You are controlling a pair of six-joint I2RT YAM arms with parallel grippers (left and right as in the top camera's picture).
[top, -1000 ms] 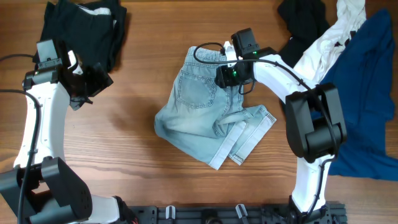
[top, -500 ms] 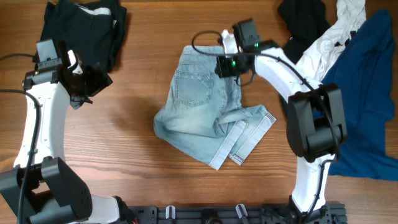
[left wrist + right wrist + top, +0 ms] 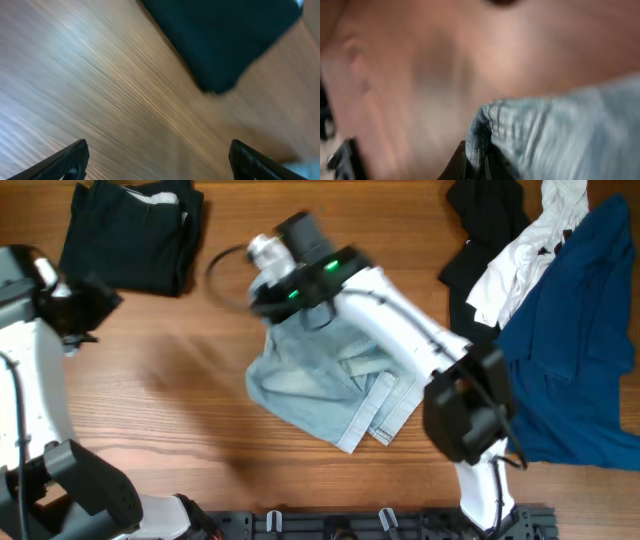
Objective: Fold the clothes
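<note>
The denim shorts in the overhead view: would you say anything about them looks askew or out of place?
Yes. The denim shorts lie crumpled rather than flat, with one leg hem folded back over itself, and the right gripper is shut on an edge of them. The frame is motion-blurred there, so which edge is unclear.

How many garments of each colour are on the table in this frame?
Pale-blue denim shorts: 1
Black: 2, the folded stack and the loose piece
White piece: 1
Deep-blue piece: 1
Total: 5
</note>
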